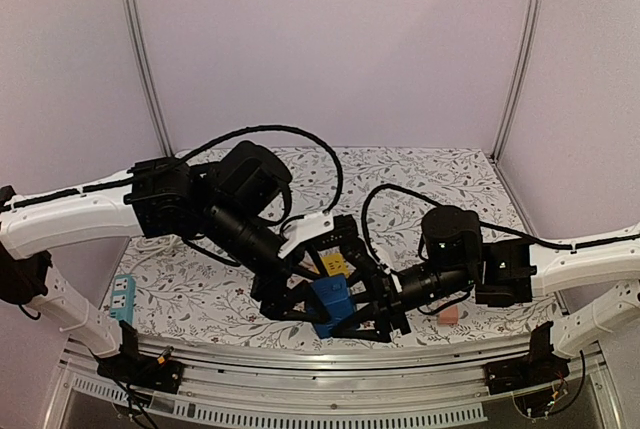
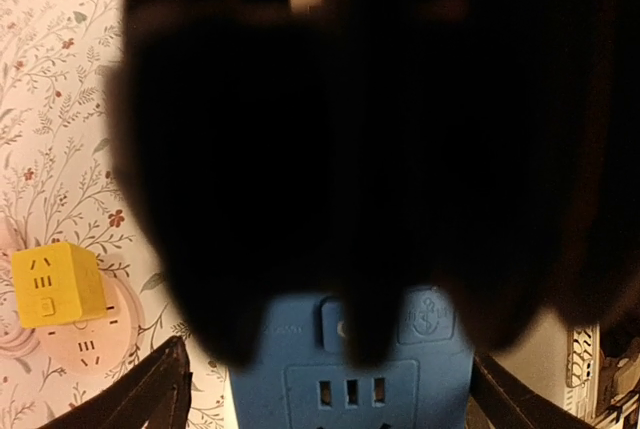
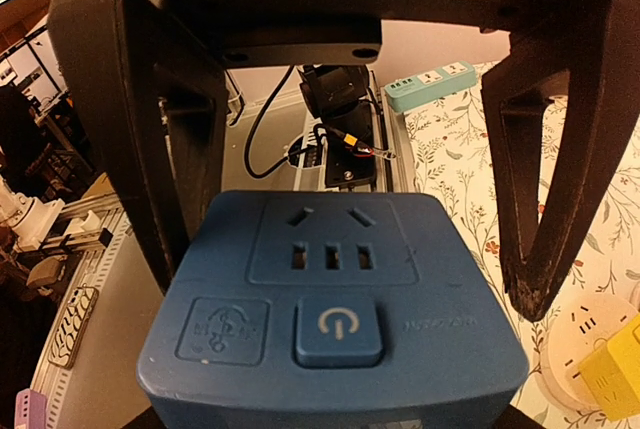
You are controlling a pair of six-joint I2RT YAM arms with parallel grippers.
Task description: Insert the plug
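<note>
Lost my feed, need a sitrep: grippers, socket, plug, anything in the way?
Left gripper open, astride blue socket cube. Right gripper shut on it. Plug not identifiable; dark blur blocks left wrist view. Yellow cube nearby, apart.

Both arms meet high over the tabletop's near edge.
Left gripper [image 3: 350, 289] spread wide; right gripper [image 1: 357, 324] clamps the blue socket cube [image 1: 328, 299].
</note>
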